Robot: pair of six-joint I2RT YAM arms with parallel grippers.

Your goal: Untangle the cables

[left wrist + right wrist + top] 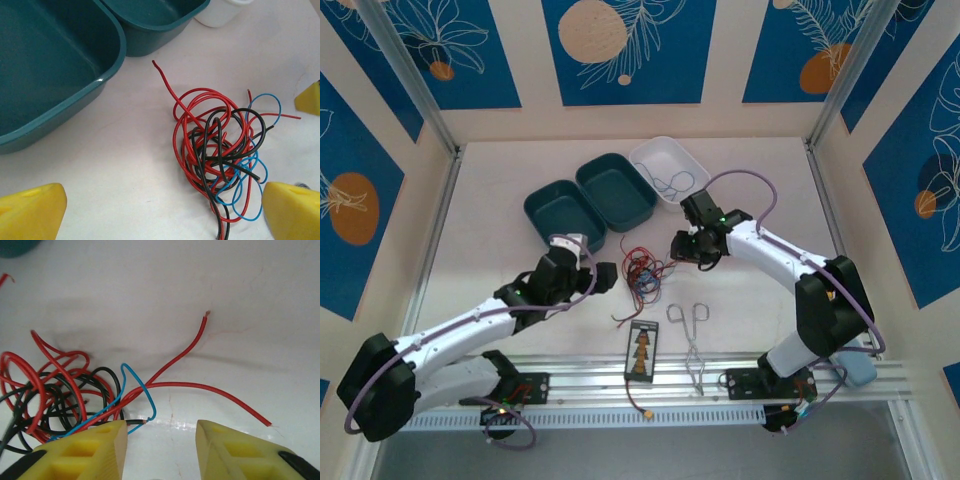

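**Cable untangling, approach stage.** The cables point(642, 272), red, blue and black strands knotted into one clump, lie on the white table point(490, 220) between the two arms, just in front of two teal trays point(616, 190). One thin loose strand lies apart in the white tray point(650, 158). The left gripper point(607, 277) hovers just left of the clump, its yellow fingers point(30, 212) spread wide with nothing between them. The right gripper point(161, 435) sits low at the clump's right side, jaws partly open and empty. A blue loop and a black end lie just beside the finger at the left of its wrist view, and two free red ends trail outward across the table. Most of the sorting appears undone. The next move likely calls for closing on a single exposed end, such as a red tail, and drawing it out slowly while the other gripper steadies the clump.
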